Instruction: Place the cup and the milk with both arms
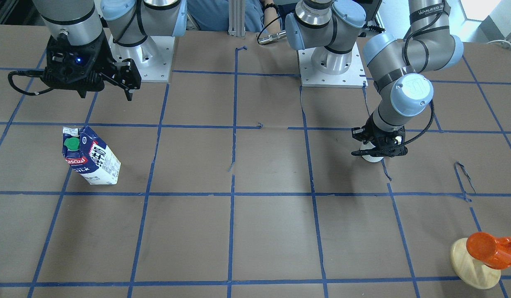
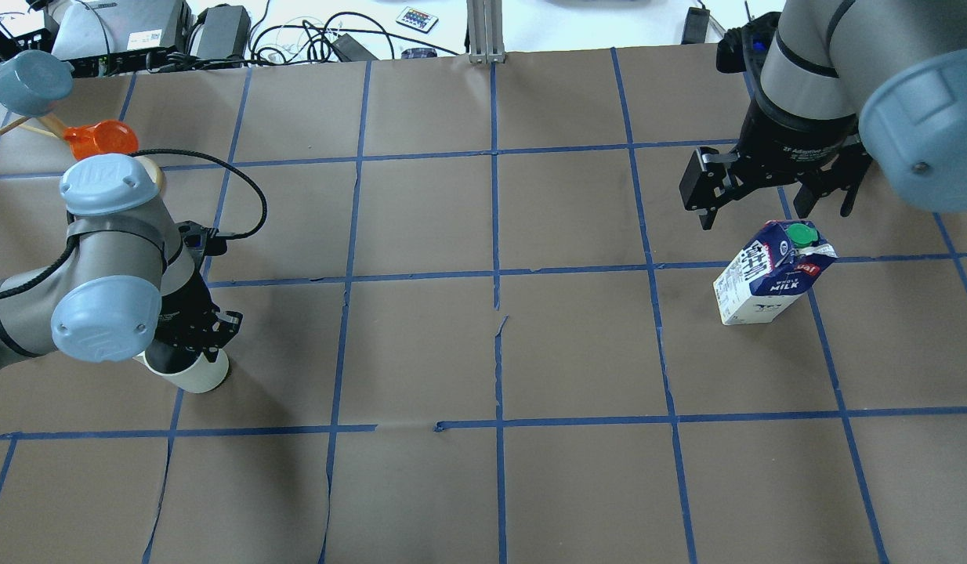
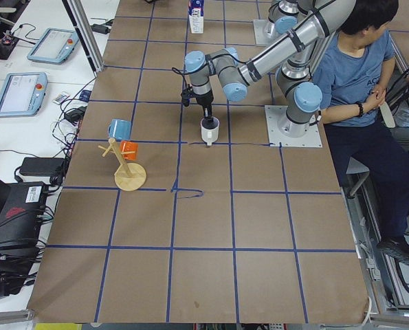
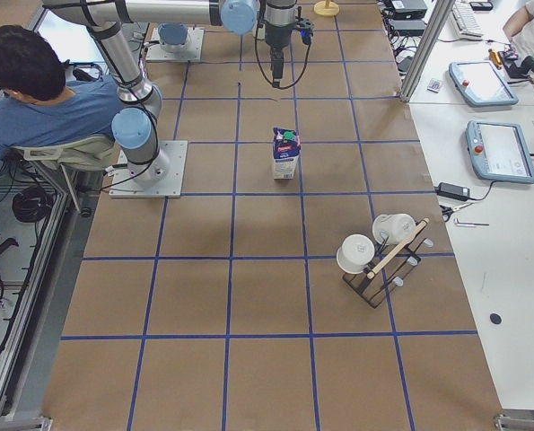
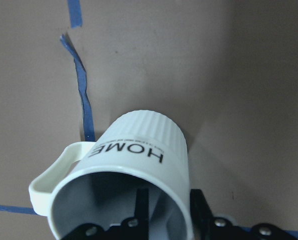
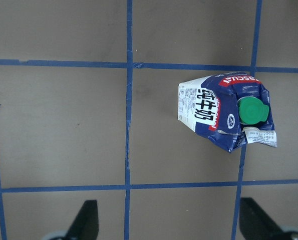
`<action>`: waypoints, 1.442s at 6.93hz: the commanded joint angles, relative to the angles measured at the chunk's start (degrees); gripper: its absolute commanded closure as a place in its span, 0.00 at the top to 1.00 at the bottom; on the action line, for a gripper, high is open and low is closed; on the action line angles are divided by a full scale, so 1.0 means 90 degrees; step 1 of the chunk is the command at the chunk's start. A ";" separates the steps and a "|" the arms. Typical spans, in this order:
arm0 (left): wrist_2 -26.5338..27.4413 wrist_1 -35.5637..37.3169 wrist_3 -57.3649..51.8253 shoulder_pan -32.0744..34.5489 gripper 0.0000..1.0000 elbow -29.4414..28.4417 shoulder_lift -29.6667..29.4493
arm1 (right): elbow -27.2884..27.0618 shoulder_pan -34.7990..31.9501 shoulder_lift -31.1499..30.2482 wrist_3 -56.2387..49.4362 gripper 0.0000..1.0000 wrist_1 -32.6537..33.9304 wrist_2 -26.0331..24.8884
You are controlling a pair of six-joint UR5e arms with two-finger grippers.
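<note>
Left tool [image 5: 170, 202] was clamped on the cup [image 5: 138, 150]: one finger [image 5: 141, 202] inside the grey interior, the other outside, with the ribbed wall pinched between them. The handle [image 5: 51, 175] stuck out sideways from the grip (wrist-view left). The "HOME" lettering [image 5: 126, 149] sat on the wall between the handle and the fingers. The cup was upright, straight under the tool and down at the counter [image 5: 214, 65]. Couldn't tell whether its base touched. A line of blue tape [image 5: 83, 95] ran on the counter just past the cup.

Well apart from this tool, a wooden rack [image 1: 475, 265] stood at the counter's edge with an orange mug [image 1: 489, 248] and a blue mug [image 3: 119, 128] on it.

Right tool [image 2: 773, 211] was wide open, gripping nothing, and hung above the counter. The milk [image 2: 765, 282] stood upright on the counter close to the tool but clear of both fingers. In the wrist view it sat ahead of the tool, nearer the finger on view right. Its green cap [image 6: 251, 111] faced up toward the tool. The carton stood by a tape crossing.

Further out from the right tool, a second rack [image 4: 379, 265] held white mugs. A person in a blue shirt [image 3: 355, 69] sat behind the arm bases.
</note>
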State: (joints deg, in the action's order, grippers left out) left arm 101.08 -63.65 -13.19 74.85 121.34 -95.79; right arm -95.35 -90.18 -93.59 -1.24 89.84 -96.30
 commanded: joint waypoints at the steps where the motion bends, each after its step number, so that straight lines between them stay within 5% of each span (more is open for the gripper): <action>1: -0.0262 -0.0047 0.0437 0.0120 0.00 -0.0267 -0.0011 | -0.0020 0.0291 0.0056 -0.0067 1.00 0.0318 0.0026; 3: -0.0575 -0.0115 0.1830 0.0964 0.00 -0.0843 -0.0040 | -0.0020 0.0790 0.0291 -0.0067 1.00 0.0894 -0.0031; 10: -0.1706 0.0398 0.8051 0.4599 0.00 -0.1500 -0.0829 | -0.0645 0.1025 0.0545 -0.0828 1.00 0.0956 0.0017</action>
State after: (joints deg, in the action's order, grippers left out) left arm 88.50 -62.81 50.55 111.42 108.09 -101.41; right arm -100.90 -82.08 -88.71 -7.22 98.57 -96.15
